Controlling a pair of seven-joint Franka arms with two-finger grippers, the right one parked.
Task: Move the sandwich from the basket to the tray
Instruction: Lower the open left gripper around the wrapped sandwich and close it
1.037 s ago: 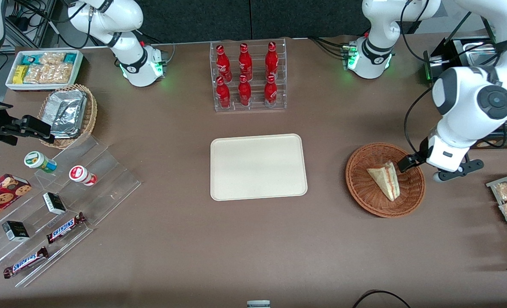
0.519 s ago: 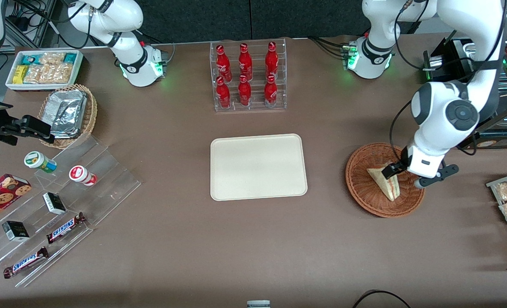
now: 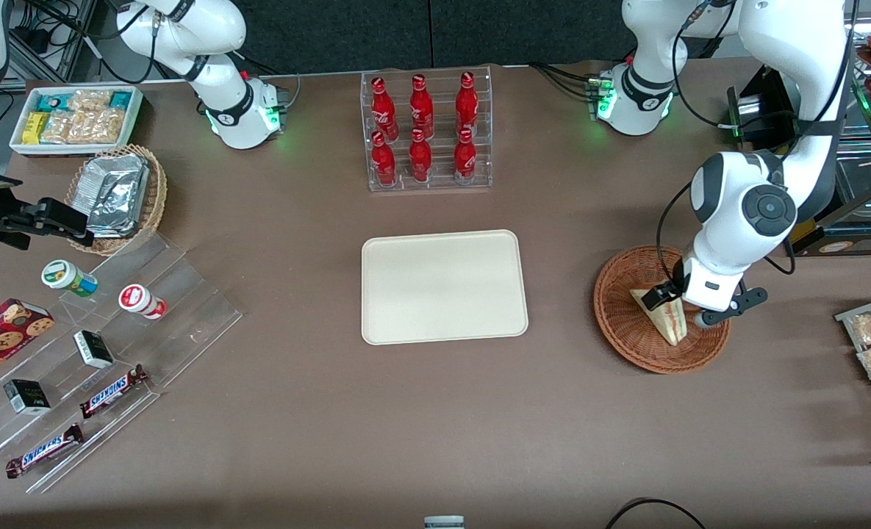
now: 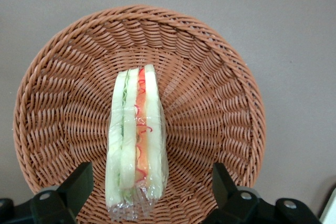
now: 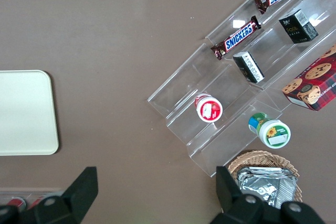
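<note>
A plastic-wrapped triangular sandwich (image 4: 136, 145) lies on its side in a round reddish-brown wicker basket (image 4: 210, 66) toward the working arm's end of the table. The left gripper (image 4: 147, 187) hangs directly above it with fingers (image 4: 79, 182) spread wide, one on each side of the bread, seemingly lined up to close across the wedge. The empty cream tray (image 3: 444, 286) waits at the table's middle, well apart.

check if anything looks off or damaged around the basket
Nothing stands out. The sandwich lies intact in its clear wrap inside the basket, filling edge up. The end effector is open, a finger on either side of the sandwich. The tray sits flat.
</note>
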